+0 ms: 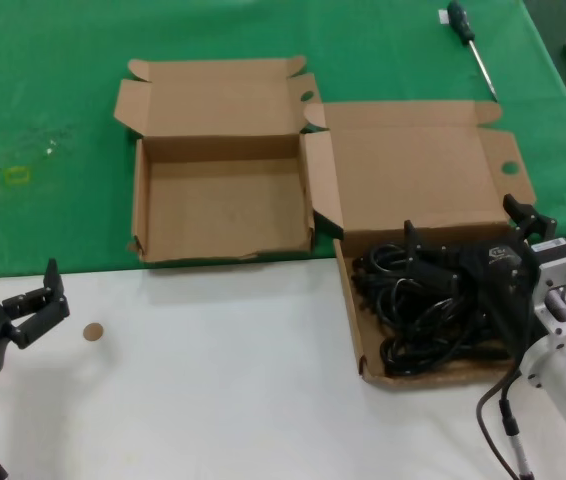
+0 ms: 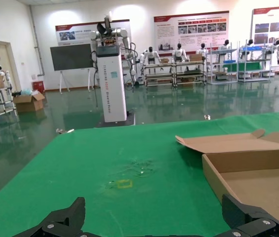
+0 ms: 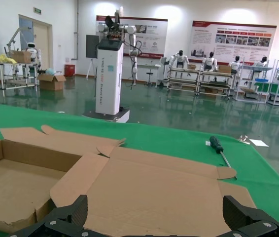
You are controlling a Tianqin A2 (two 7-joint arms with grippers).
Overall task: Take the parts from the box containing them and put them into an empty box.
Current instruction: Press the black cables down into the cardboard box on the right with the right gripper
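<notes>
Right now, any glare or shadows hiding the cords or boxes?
Head view: even light, no glare. Soft shadows line the empty box's walls. The black cords merge into one dark tangle in their box, with the open right gripper over them. The left gripper sits idle at the near left. Both wrist views: lamp reflections on the glossy floor, none on the boxes.

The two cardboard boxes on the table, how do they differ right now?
The box on the robot's right holds a tangle of black power cords; the box on its left holds nothing. The right box's lid tabs have round punched holes; the left box's tabs show one too. The right gripper hovers open over the cords, while the left gripper waits open, away from the left box. Both are shallow, brown and open-lidded.
</notes>
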